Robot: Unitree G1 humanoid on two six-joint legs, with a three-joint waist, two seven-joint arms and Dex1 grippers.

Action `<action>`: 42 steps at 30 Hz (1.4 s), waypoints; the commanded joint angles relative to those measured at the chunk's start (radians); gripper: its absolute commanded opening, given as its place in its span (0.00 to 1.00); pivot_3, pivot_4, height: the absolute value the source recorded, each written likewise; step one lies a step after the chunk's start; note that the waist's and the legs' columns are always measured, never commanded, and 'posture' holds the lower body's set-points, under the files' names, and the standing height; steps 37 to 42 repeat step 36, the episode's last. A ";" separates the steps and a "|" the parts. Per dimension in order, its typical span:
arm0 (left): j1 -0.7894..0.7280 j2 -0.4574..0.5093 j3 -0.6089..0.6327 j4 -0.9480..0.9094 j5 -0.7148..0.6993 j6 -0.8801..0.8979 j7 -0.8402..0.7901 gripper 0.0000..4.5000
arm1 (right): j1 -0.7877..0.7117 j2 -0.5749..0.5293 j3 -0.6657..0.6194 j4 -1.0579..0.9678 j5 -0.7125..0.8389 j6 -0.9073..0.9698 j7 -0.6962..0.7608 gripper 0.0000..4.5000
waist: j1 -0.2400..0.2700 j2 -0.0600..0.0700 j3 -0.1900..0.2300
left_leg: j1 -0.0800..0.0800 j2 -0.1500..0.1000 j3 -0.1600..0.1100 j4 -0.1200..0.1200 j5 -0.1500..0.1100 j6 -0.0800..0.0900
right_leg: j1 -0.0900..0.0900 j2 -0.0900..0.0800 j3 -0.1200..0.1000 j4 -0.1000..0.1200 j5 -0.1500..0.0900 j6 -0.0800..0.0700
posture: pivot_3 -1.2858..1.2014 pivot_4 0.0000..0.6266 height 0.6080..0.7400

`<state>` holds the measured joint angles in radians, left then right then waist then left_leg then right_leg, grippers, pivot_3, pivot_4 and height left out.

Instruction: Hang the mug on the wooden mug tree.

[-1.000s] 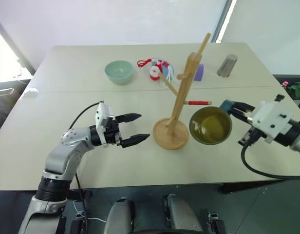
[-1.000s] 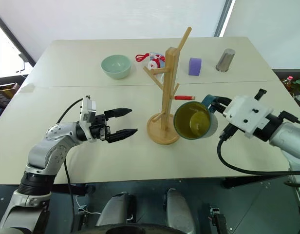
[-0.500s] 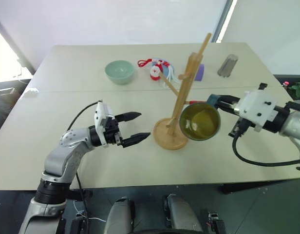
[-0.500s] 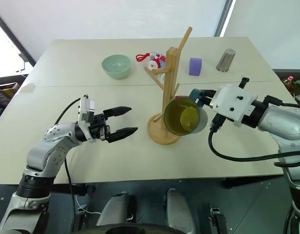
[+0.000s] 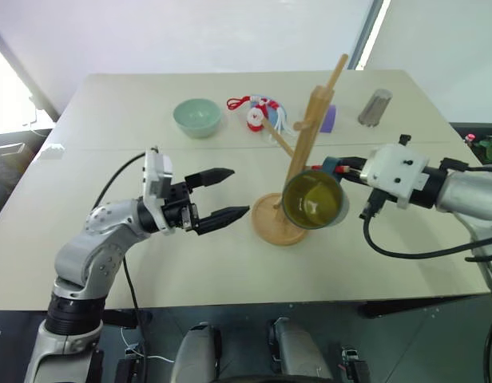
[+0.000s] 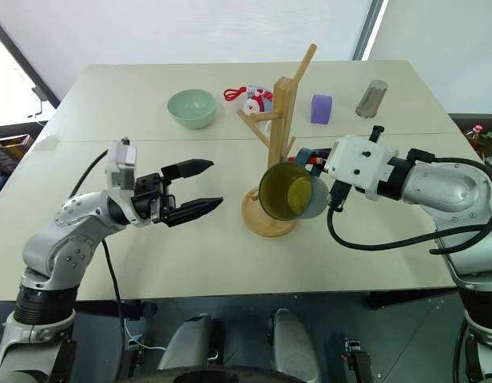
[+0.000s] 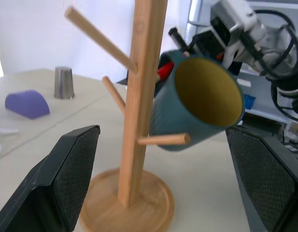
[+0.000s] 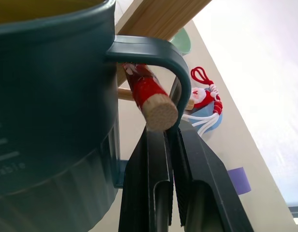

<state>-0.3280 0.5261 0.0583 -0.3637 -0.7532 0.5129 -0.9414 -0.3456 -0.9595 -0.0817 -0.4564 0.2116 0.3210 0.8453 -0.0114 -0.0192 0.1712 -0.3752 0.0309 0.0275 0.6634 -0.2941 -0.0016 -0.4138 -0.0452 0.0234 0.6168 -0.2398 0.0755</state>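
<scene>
The teal mug [image 5: 314, 201] with its yellow inside hangs in the air against the wooden mug tree [image 5: 305, 144], mouth turned toward me. My right gripper [image 5: 335, 166] is shut on the mug's handle [image 8: 158, 53]. In the right wrist view the tree's red-tipped peg [image 8: 150, 96] pokes through the handle loop, just above the fingers [image 8: 151, 169]. My left gripper [image 5: 240, 191] hovers open left of the tree's round base [image 5: 270, 227], touching nothing. The left wrist view shows the mug [image 7: 197, 104] tilted beside the post [image 7: 139, 96].
At the back of the table stand a pale green bowl [image 5: 196, 116], a red-and-white ornament [image 5: 258, 112], a purple block [image 5: 327, 118] and a grey metal cylinder [image 5: 373, 107]. The table's near edge [image 5: 230, 299] runs below both arms.
My right gripper has carried the mug left, from the table's right side up to the tree, onto the red-tipped peg. My left gripper has risen slightly, still open.
</scene>
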 commanded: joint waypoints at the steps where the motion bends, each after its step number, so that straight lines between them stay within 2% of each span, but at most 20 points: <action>1: -0.012 0.008 0.017 -0.035 -0.017 -0.002 0.005 1.00 | -0.034 0.006 -0.020 -0.011 0.015 0.005 0.002 0.07 | 0.000 0.000 0.000 | 0.000 0.000 0.000 0.000 0.000 0.000 | 0.000 0.000 0.000 0.000 0.000 0.000 | 0.52 0.24 1.00; 3: -0.012 0.009 0.016 -0.035 -0.017 -0.002 0.006 1.00 | -0.041 0.008 -0.024 -0.013 0.012 0.005 0.000 0.21 | 0.000 0.000 0.000 | 0.000 0.000 0.000 0.000 0.000 0.000 | 0.000 0.000 0.000 0.000 0.000 0.000 | 0.52 0.24 1.00; 5: -0.013 0.009 0.012 -0.033 -0.013 -0.005 0.005 1.00 | -0.045 0.006 -0.029 -0.017 -0.006 -0.009 -0.008 0.45 | 0.000 0.000 0.000 | 0.000 0.000 0.000 0.000 0.000 0.000 | 0.000 0.000 0.000 0.000 0.000 0.000 | 0.52 0.24 1.00; 6: -0.014 0.009 0.009 -0.030 -0.010 -0.006 0.004 1.00 | -0.045 0.002 -0.033 -0.019 -0.013 -0.013 -0.011 0.53 | 0.000 0.000 0.000 | 0.000 0.000 0.000 0.000 0.000 0.000 | 0.000 0.000 0.000 0.000 0.000 0.000 | 0.52 0.24 1.00; 9: -0.013 0.007 0.004 -0.015 0.000 -0.013 0.001 1.00 | -0.034 -0.010 -0.074 -0.036 0.005 0.008 -0.009 0.53 | 0.000 0.000 0.000 | 0.000 0.000 0.000 0.000 0.000 0.000 | 0.000 0.000 0.000 0.000 0.000 0.000 | 0.52 0.24 1.00; 14: 0.002 -0.003 0.017 0.035 0.013 -0.015 0.021 1.00 | 0.050 0.003 -0.223 -0.078 0.084 0.099 -0.013 0.53 | 0.003 0.000 0.000 | 0.000 0.000 0.000 0.000 0.000 0.000 | 0.000 0.000 0.000 0.000 0.000 0.000 | 0.52 0.24 1.00; 17: 0.024 0.004 0.025 0.098 0.067 -0.034 0.053 1.00 | 0.137 0.091 -0.350 -0.085 0.196 0.177 -0.053 0.53 | 0.002 -0.001 0.000 | 0.000 0.000 0.000 0.000 0.000 0.000 | 0.001 0.000 0.000 -0.001 0.000 0.000 | 0.52 0.24 1.00; 20: 0.040 -0.013 0.041 0.169 0.138 -0.088 0.112 1.00 | 0.240 0.187 -0.409 -0.055 0.227 0.181 -0.094 0.53 | 0.001 -0.002 -0.001 | 0.000 0.000 0.000 0.000 0.000 0.000 | 0.001 0.000 0.000 0.000 0.000 0.000 | 0.52 0.24 1.00; 24: 0.060 -0.059 0.054 0.280 0.272 -0.194 0.252 1.00 | 0.345 0.365 -0.384 0.044 0.162 0.044 -0.200 0.53 | 0.000 -0.002 -0.001 | 0.002 0.000 0.000 0.000 0.000 0.000 | 0.002 0.001 0.000 0.000 0.000 0.000 | 0.52 0.24 1.00; 29: 0.087 -0.121 0.081 0.363 0.365 -0.270 0.387 1.00 | 0.340 0.538 -0.351 0.192 0.104 -0.131 -0.320 0.53 | -0.005 -0.001 -0.001 | 0.002 0.000 0.001 0.000 0.000 0.000 | 0.001 0.000 0.001 0.001 0.000 0.000 | 0.52 0.24 1.00; 34: 0.124 -0.141 0.081 0.353 0.379 -0.280 0.413 1.00 | 0.317 0.576 -0.301 0.297 0.079 -0.236 -0.337 0.53 | -0.002 -0.001 -0.001 | 0.002 0.001 0.000 0.000 0.000 0.000 | 0.001 0.000 0.001 0.002 0.000 0.000 | 0.52 0.24 1.00; 42: 0.134 -0.141 0.086 0.349 0.380 -0.289 0.416 1.00 | 0.307 0.583 -0.290 0.327 0.093 -0.242 -0.336 0.53 | -0.002 -0.001 -0.001 | 0.002 0.001 0.000 0.000 0.000 0.000 | 0.001 0.000 0.001 0.002 0.000 0.000 | 0.52 0.24 1.00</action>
